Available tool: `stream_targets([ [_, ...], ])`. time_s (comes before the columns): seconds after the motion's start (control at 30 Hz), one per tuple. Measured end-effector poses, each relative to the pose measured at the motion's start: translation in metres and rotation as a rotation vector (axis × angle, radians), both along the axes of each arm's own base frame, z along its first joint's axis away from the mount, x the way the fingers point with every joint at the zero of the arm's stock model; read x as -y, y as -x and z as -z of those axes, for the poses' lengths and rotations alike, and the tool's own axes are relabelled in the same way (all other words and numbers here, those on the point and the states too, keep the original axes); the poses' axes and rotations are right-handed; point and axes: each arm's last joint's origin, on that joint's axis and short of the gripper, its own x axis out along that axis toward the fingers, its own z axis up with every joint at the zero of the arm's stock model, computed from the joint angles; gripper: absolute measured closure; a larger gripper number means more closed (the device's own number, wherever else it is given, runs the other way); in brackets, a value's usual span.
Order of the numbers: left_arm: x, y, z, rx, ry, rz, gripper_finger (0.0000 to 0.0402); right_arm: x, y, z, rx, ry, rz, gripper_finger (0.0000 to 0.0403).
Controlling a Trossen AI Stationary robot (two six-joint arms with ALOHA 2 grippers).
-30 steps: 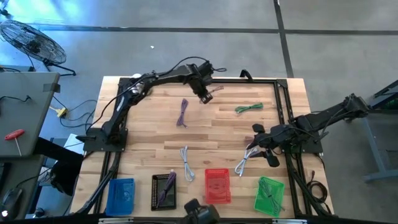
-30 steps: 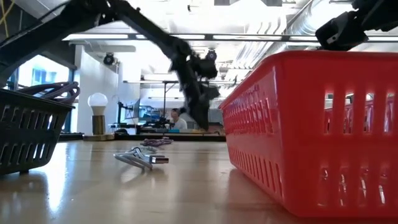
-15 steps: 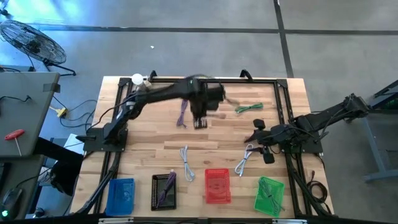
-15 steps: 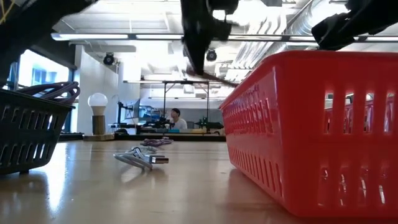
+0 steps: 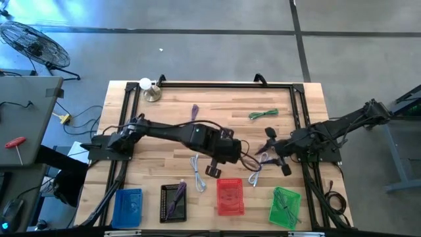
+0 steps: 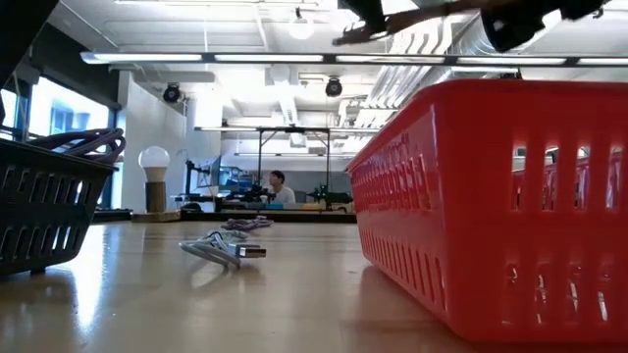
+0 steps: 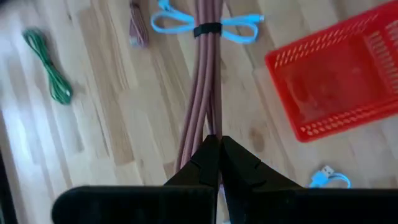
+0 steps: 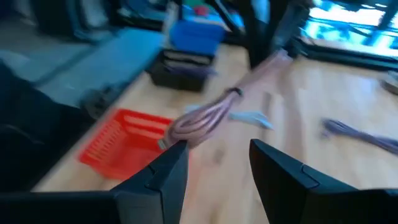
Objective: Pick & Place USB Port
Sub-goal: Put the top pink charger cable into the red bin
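Left tool [image 7: 214, 144] is clamped shut on a bundled reddish cable [image 7: 202, 81], carried above the tabletop [image 5: 164, 141] just beside the red basket [image 5: 230, 196]. Right tool [image 8: 214, 155] hangs nearby over the tabletop's right side, fingers apart, empty.

Judged step: carrying the cable to the right tool for a handover. The bundle trails long from the grip, so the loose end should be brought between the right tool's open fingers and gripped there before the left tool releases.
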Motion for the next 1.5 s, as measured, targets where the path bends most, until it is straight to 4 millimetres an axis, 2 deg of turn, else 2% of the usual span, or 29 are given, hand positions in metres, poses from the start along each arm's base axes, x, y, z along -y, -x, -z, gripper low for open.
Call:
stream_targets([
  [0.17,0.001,-0.009,-0.001,0.077,0.013,-0.004,0.0401,-0.004,0.0,-0.002,0.003,-0.073,-0.11,0.024],
  [0.27,0.001,-0.013,-0.004,0.129,0.024,0.015,0.0402,-0.005,-0.002,-0.003,0.011,-0.076,-0.114,0.024],
  [0.7,0.009,-0.032,0.008,0.192,0.079,0.089,0.0401,-0.011,-0.017,0.004,0.025,-0.023,-0.156,0.0246],
  [0.83,0.009,-0.032,0.01,0.182,0.078,0.089,0.0401,-0.011,-0.019,0.007,0.025,0.014,-0.164,0.0287],
  [1.03,0.009,-0.034,0.008,0.211,0.088,0.085,0.0401,-0.012,-0.018,0.006,0.037,0.026,-0.195,0.0385],
  [1.1,0.01,-0.035,0.008,0.22,0.092,0.087,0.0401,-0.012,-0.018,0.006,0.044,0.031,-0.207,0.0397],
  [1.37,0.01,-0.035,0.008,0.22,0.112,0.09,0.0401,-0.013,-0.018,0.005,0.018,-0.046,-0.201,0.0352],
  [1.5,0.01,-0.035,0.008,0.22,0.118,0.081,0.0401,-0.015,-0.017,0.005,0.034,-0.011,-0.231,0.0319],
])
